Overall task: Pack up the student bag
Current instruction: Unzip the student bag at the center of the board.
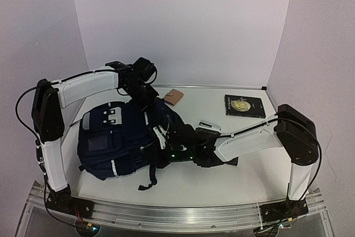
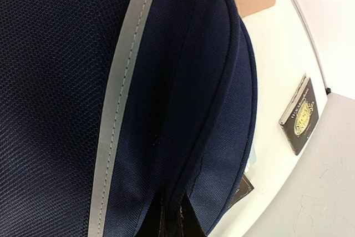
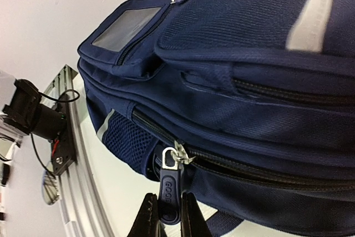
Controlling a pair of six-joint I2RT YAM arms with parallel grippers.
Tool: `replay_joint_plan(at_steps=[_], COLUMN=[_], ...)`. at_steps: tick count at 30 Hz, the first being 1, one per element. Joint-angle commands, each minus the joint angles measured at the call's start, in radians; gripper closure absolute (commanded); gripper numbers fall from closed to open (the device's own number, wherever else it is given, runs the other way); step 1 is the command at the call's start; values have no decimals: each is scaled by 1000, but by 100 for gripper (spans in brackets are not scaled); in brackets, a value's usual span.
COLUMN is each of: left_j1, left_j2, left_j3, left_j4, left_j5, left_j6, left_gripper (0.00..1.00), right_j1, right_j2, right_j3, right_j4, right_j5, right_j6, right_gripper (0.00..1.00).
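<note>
Shows a navy-blue fabric backpack [image 1: 119, 148] front-up, left of centre on the white worktop [image 1: 222, 178], long axis left-to-right, top towards the table's middle; left jaws pinched closed on its side fabric, right jaws clamped on its dark zipper pull [image 3: 169, 188].

A big navy-blue fabric backpack [image 1: 116, 142] lies flat on the left half of the white table [image 1: 233, 181], front face up. The side with the white two-slot patch [image 1: 111, 116] points towards the table's far edge. A pale grey stripe [image 2: 119, 109] runs across the front panel, and a small clear window pocket [image 3: 125, 26] sits on the face. Mesh fabric covers one side. Black straps [image 1: 150, 178] trail out onto the table towards its near edge. On the side facing the table's middle, a dark blue zipper pull [image 3: 170, 184] hangs off a main compartment zip, whose teeth look closed beside it.
</note>
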Motion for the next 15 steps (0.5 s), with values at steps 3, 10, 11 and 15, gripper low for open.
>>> replay_joint_plan(at_steps=[3, 10, 11, 15], left_j1=[34, 34, 33, 16], left_j2=[-107, -196, -205, -266], left_j3=[-41, -190, -209, -324], left_j4=[225, 216, 195, 116], left_j5=[-30, 130, 151, 176], left_j6=[-9, 160, 195, 303], left_gripper=[100, 100, 100, 100], right_j1=[59, -37, -56, -177], right_j2=[-32, -220, -248, -354], right_j3=[23, 29, 29, 30], right_j4=[-11, -289, -334, -530], right_j5=[-8, -142, -163, -230], right_j6=[-141, -235, -264, -365], right_gripper=[81, 31, 26, 11])
